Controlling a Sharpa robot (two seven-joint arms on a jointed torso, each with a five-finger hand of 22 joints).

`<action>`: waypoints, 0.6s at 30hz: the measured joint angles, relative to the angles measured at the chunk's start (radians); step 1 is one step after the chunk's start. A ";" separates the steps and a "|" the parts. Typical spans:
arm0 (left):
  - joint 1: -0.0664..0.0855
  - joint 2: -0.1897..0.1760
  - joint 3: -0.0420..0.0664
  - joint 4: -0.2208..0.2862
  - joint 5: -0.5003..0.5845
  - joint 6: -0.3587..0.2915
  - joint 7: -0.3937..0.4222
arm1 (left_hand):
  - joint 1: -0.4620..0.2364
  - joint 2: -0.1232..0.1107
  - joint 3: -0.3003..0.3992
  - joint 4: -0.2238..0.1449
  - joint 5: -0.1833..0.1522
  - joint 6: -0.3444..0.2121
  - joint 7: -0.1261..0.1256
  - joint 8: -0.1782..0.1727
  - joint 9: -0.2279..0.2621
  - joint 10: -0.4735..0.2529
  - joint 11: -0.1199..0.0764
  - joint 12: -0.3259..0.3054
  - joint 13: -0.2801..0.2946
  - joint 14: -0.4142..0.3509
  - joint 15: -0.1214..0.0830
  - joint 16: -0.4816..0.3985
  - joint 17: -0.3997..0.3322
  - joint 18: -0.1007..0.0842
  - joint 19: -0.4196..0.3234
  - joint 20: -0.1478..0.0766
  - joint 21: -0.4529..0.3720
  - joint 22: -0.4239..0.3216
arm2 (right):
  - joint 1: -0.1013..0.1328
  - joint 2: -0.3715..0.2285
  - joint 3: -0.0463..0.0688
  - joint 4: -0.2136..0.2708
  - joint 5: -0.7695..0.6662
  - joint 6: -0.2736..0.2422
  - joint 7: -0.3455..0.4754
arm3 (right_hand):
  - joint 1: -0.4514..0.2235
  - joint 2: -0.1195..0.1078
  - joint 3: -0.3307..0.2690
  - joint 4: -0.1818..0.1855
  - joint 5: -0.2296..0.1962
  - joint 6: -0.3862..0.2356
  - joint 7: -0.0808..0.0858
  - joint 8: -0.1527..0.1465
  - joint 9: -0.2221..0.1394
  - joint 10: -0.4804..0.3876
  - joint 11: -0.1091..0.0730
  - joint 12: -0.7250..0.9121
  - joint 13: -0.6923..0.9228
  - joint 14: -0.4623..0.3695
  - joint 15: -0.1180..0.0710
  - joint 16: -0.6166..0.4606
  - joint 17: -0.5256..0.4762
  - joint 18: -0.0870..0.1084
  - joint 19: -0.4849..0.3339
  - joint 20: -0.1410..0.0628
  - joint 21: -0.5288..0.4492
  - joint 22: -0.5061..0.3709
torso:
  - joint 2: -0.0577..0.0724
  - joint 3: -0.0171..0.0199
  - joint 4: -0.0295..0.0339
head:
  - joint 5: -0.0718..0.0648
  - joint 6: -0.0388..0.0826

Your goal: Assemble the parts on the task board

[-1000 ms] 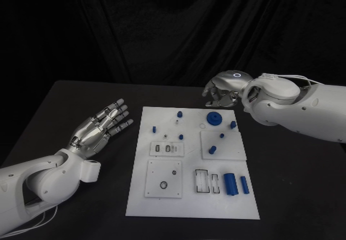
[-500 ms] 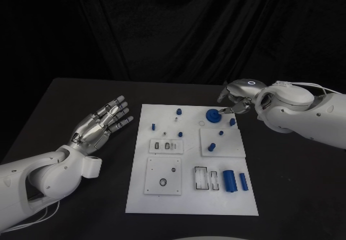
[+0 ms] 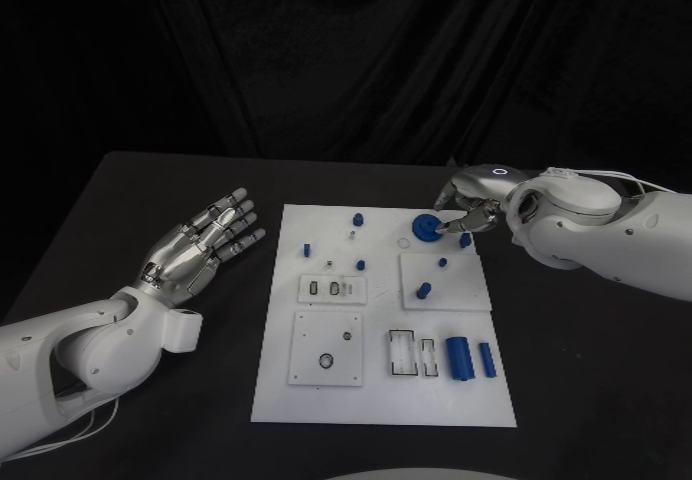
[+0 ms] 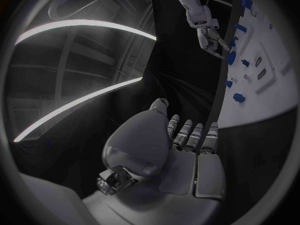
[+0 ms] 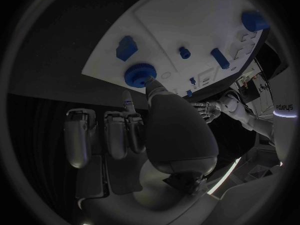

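The white task board (image 3: 382, 400) lies in the middle of the black table. A blue gear (image 3: 427, 228) sits near its far right corner. My right hand (image 3: 472, 203) hovers at that corner, fingers curled, and touches the gear with the thumb, a fingertip (image 5: 128, 101) still off the rim. The gear still rests on the board. My left hand (image 3: 199, 250) is held beside the board's left edge, fingers apart, nothing in it; in the left wrist view the left hand (image 4: 181, 145) lies short of the board (image 4: 269, 90).
Small blue pegs (image 3: 356, 224) stand along the board's far half, two pegs (image 3: 423, 293) on a raised white square (image 3: 462, 305). Two blue cylinders (image 3: 459, 360) lie at the near right beside slotted holders (image 3: 411, 357). A square plate with a hole (image 3: 329, 358) lies near left.
My right hand came from behind the board's far edge to the blue gear and set its thumb on it. The left hand barely moved. The camera shifted slightly.
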 measured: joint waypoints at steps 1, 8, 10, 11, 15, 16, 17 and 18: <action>0.000 0.000 0.000 0.000 0.000 0.000 0.000 | 0.000 0.000 0.000 0.000 0.000 0.000 0.000 0.000 0.000 0.000 0.000 0.000 0.000 0.000 0.000 0.000 0.000 0.000 0.000 0.000 0.000 0.000 | -0.001 0.000 0.000 0.000 0.000 0.000 0.000 | 0.000 0.000 0.000 0.000 0.000 -0.004 -0.004 -0.004 -0.001 0.002 -0.002 0.000 0.000 -0.001 -0.003 0.000 0.000 0.000 0.002 -0.002 0.002 0.000 | 0.000 0.0000 0.0000 | -0.001 -0.001; 0.000 -0.002 0.000 0.000 0.000 0.001 0.000 | 0.000 0.000 0.000 0.000 0.000 0.000 0.000 0.000 0.000 0.000 0.000 0.000 0.000 0.000 0.000 0.000 0.000 0.000 0.000 0.000 0.000 0.000 | -0.006 0.002 0.000 0.000 0.002 -0.001 0.000 | 0.005 0.005 0.000 0.000 0.027 -0.018 -0.018 -0.005 -0.007 0.002 -0.009 0.000 0.000 -0.003 -0.010 0.000 0.000 0.000 0.004 -0.004 0.003 0.000 | -0.002 -0.0006 0.0003 | -0.003 -0.002; 0.000 -0.002 0.000 -0.001 0.000 0.002 0.000 | 0.000 0.000 0.000 0.000 0.000 0.000 0.000 0.000 0.000 0.000 0.000 0.001 0.000 0.000 0.000 0.000 0.000 0.000 0.000 0.000 0.000 0.001 | -0.007 0.004 0.000 0.000 0.002 -0.001 0.000 | 0.006 0.006 0.000 0.000 0.034 -0.018 -0.018 -0.005 -0.007 0.003 -0.011 0.000 0.000 -0.003 -0.010 0.000 0.000 0.000 0.004 -0.004 0.003 0.000 | -0.002 -0.0011 0.0004 | -0.004 -0.002; 0.000 -0.002 0.000 -0.002 0.000 0.002 0.000 | 0.000 0.000 0.000 0.000 0.000 0.000 0.000 0.000 0.000 0.000 0.000 0.004 0.000 0.000 0.000 0.000 0.000 0.000 0.000 0.000 0.000 0.001 | -0.008 0.006 0.000 0.000 0.002 -0.001 0.000 | 0.006 0.006 0.000 0.000 0.034 -0.021 -0.015 -0.005 -0.008 0.003 -0.011 0.000 0.000 0.000 -0.013 0.000 0.000 0.000 0.006 -0.006 0.003 0.000 | -0.002 -0.0012 0.0005 | -0.004 -0.002; 0.000 -0.001 0.000 -0.004 0.000 0.004 0.000 | 0.000 0.000 0.000 0.000 0.000 0.000 0.000 0.000 0.000 0.000 0.000 0.004 0.000 0.000 0.000 0.000 0.000 0.000 0.000 0.000 0.000 0.001 | -0.013 0.016 0.000 -0.010 0.003 -0.001 0.001 | 0.006 0.006 0.000 0.000 0.040 -0.032 -0.017 -0.005 -0.010 0.003 -0.011 0.000 0.000 0.001 -0.013 0.000 0.000 0.000 0.007 -0.007 0.003 0.000 | -0.002 -0.0017 0.0010 | -0.006 -0.002; 0.000 -0.001 0.000 -0.005 0.000 0.004 0.000 | 0.000 0.000 0.000 0.000 0.000 0.000 0.000 0.000 0.000 0.000 0.000 0.004 0.000 0.000 0.000 0.000 0.000 0.000 0.000 0.000 0.000 0.001 | -0.014 0.018 0.000 -0.013 0.003 -0.001 0.001 | 0.006 0.005 0.000 0.000 0.040 -0.032 -0.017 -0.005 -0.010 0.003 -0.011 0.000 0.000 0.001 -0.013 0.000 0.000 0.000 0.007 -0.008 0.003 0.000 | -0.002 -0.0017 0.0011 | -0.006 -0.002; 0.000 0.000 0.000 -0.005 0.000 0.004 0.000 | 0.000 0.000 0.000 0.000 0.000 0.000 0.000 0.000 0.000 0.000 0.000 0.004 0.000 0.000 0.000 0.000 0.000 0.000 0.000 0.000 0.000 0.001 | -0.015 0.020 0.000 -0.016 0.003 -0.001 0.001 | 0.007 0.004 0.001 -0.001 0.040 -0.034 -0.015 -0.008 -0.011 0.003 -0.011 0.000 0.000 0.001 -0.013 0.000 0.000 0.000 0.005 -0.010 0.003 0.000 | -0.002 -0.0018 0.0011 | -0.006 -0.002; 0.000 0.000 0.000 -0.006 0.000 0.005 0.000 | 0.000 0.000 0.000 0.000 0.000 0.000 0.000 0.000 0.000 0.000 0.000 0.004 0.000 0.000 0.000 0.000 0.000 0.000 0.000 0.000 0.000 0.001 | -0.017 0.023 0.000 -0.020 0.003 -0.001 0.001 | 0.009 0.002 0.003 -0.003 0.040 -0.036 -0.014 -0.009 -0.012 0.003 -0.011 0.000 0.000 0.001 -0.013 0.000 0.000 0.000 0.003 -0.011 0.003 0.000 | -0.002 -0.0018 0.0011 | -0.006 -0.002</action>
